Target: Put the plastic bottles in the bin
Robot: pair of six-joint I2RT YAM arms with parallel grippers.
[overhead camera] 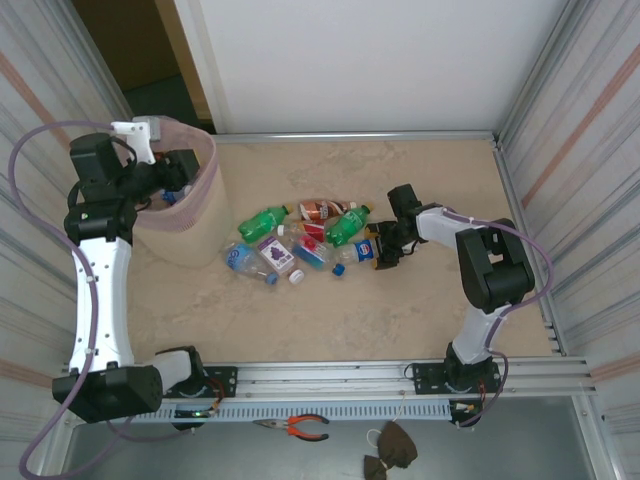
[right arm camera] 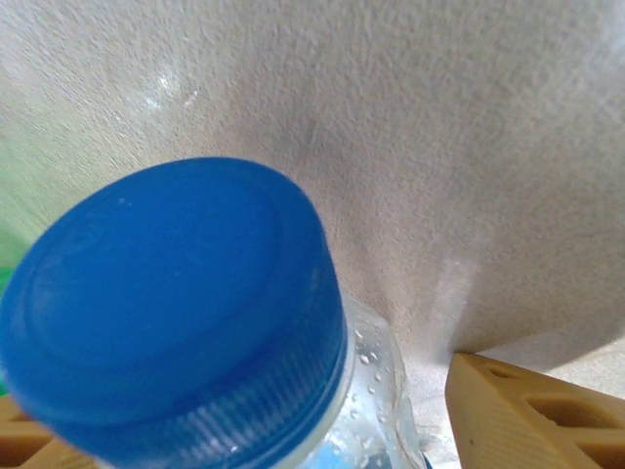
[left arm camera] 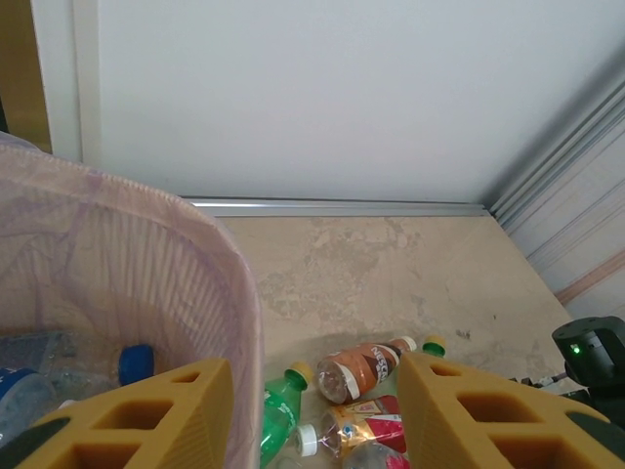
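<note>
Although a couple of the plastic bottles already lie in the bin (overhead camera: pixel 190 228), most of the job is not yet done. The left wrist view looks down past the pink bag folded over the bin's rim (left arm camera: pixel 200 256) and shows a blue cap (left arm camera: pixel 137 363) and a clear bottle body (left arm camera: pixel 21 393) at the bottom; how many lie there I cannot tell.

On the table (overhead camera: pixel 400 320), a loose pile of around ten bottles lies to the right of the bin, near it but apart from it. It includes two green bottles (overhead camera: pixel 262 220) (overhead camera: pixel 347 225), an orange-labelled bottle (overhead camera: pixel 318 209), a purple-labelled bottle (overhead camera: pixel 277 253) and several clear ones with blue or red labels.

The left gripper (left arm camera: pixel 314 366) hangs over the bin's rim. Its fingers (left arm camera: pixel 146 420) are spread and nothing sits between them, so I judge this arm has nothing to drop now.

The right gripper (overhead camera: pixel 386 255) is at the right end of the pile, down at table level. Its wrist view shows a blue-capped bottle (right arm camera: pixel 176 313) between its fingers (right arm camera: pixel 527 410). A thin strip of table seems to separate the bottle from the right-hand finger. I cannot tell whether the fingers have clamped the bottle or merely straddle it.

This bottle looks like the next one to go to the bin. After it, nearly the whole pile remains to be carried across, one bottle at a time.
</note>
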